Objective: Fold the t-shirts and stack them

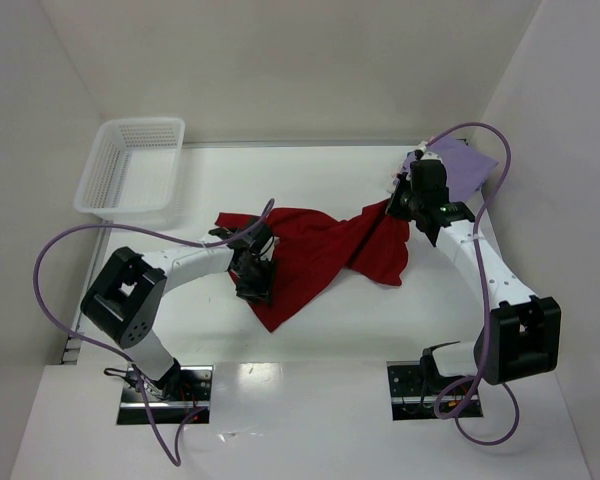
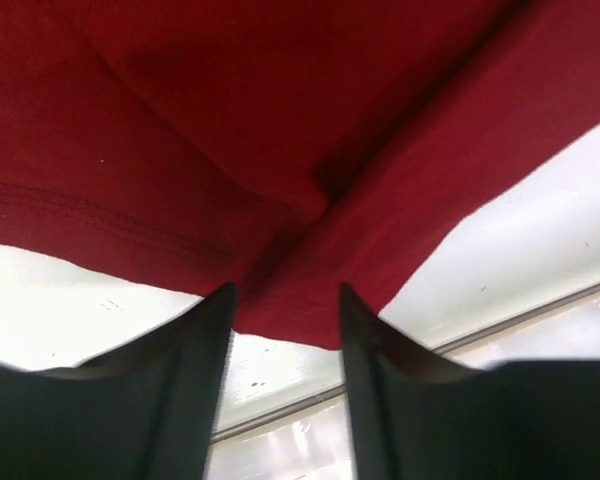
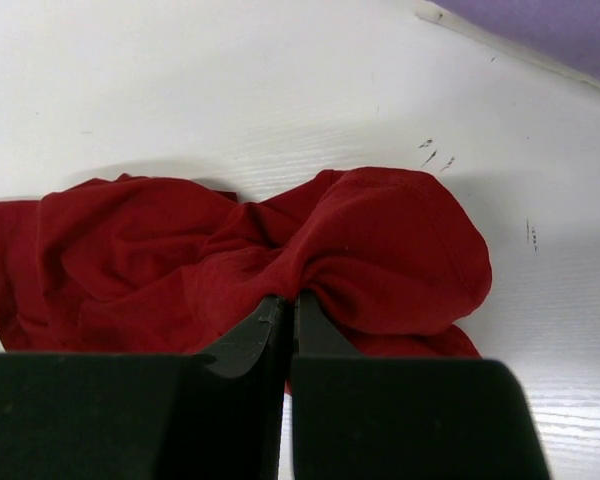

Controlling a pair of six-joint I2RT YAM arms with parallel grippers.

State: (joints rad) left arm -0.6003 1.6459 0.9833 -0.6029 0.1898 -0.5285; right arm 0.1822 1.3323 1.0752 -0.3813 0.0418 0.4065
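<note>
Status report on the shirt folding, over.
Right pincer shut on the red shirt. Left pincer open at its hem. Lavender shirt far right, behind the right arm. Basket far left, out of the way.

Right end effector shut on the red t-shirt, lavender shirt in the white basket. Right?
No: the lavender t-shirt lies on the table far right, not in the basket, per the top external view. The right end effector is shut on the dark red t-shirt.

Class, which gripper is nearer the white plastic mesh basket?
Left. The left gripper is over the dark red cloth t-shirt, right of the basket; the right gripper pinches that shirt farther right.
</note>
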